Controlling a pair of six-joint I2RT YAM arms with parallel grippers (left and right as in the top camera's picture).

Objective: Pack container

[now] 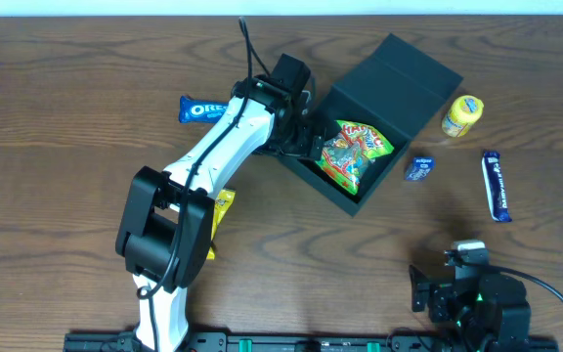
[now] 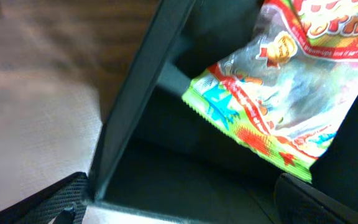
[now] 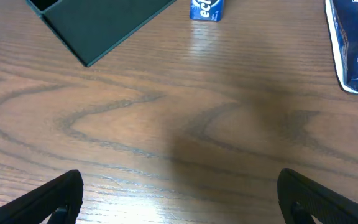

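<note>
The container (image 1: 404,78) sits open in the middle of the table (image 1: 66,156), with a gummy bag (image 1: 352,154) inside. My left jaws hang wide over its left rim, holding nothing. My right jaws are wide and empty too. I think the next job is lifting out and grabbing the Oreo packet (image 1: 201,109).

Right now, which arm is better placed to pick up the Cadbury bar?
Right. The right hand is open and on the same side as the Cadbury bar, bare table between them; the left hand hangs over the container, farther off.
</note>
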